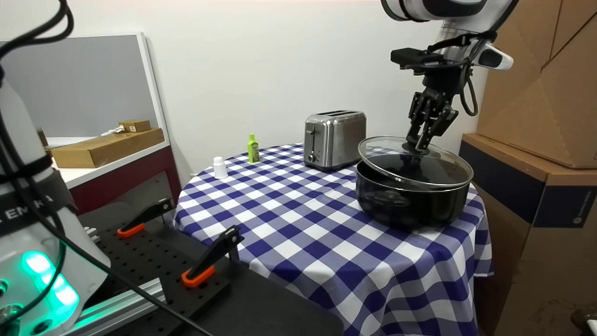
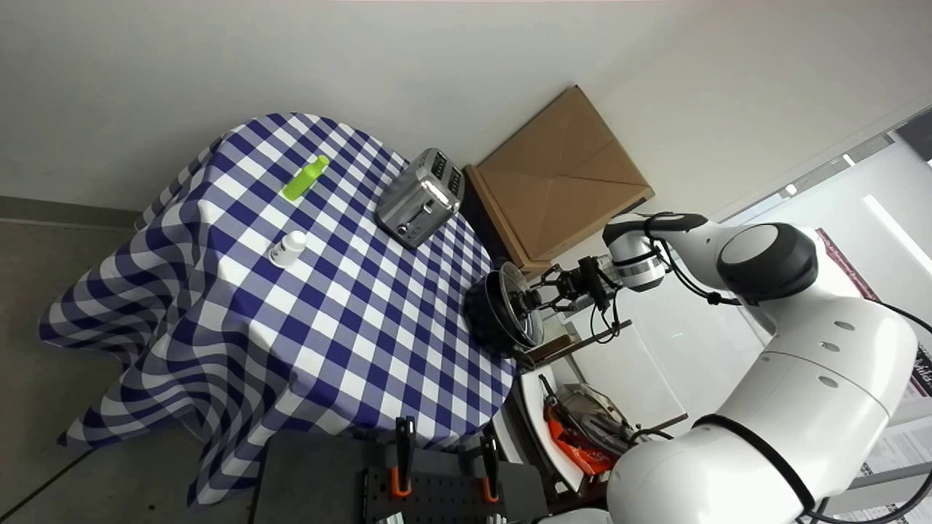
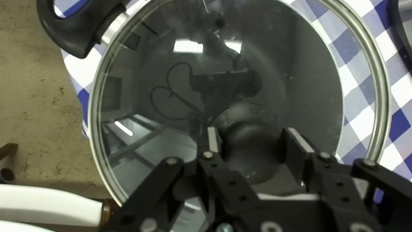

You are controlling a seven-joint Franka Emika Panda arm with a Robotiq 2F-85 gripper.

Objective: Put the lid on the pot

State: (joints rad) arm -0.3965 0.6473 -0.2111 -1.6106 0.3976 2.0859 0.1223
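One gripper (image 3: 252, 140) around one knob (image 3: 251, 154), one tilted lid (image 1: 419, 168) over one pot (image 1: 413, 204)

I hold my gripper (image 1: 417, 143) at a downward slant, its two fingers (image 3: 222, 174) clamped around what sits between them. Above the fingers, my wrist (image 1: 487, 55) leans the same way, dark cables (image 1: 475, 105) looping beside it. My white arm (image 2: 808, 364) stretches back toward its base (image 1: 56, 275), lit green, well apart from the fingers.

Blue and white checked tablecloth (image 1: 298, 224), black pot (image 1: 410, 210), clear lid (image 1: 436, 167), silver toaster (image 1: 338, 142), green bottle (image 1: 253, 151), white container (image 1: 219, 169), black hand (image 1: 419, 141)
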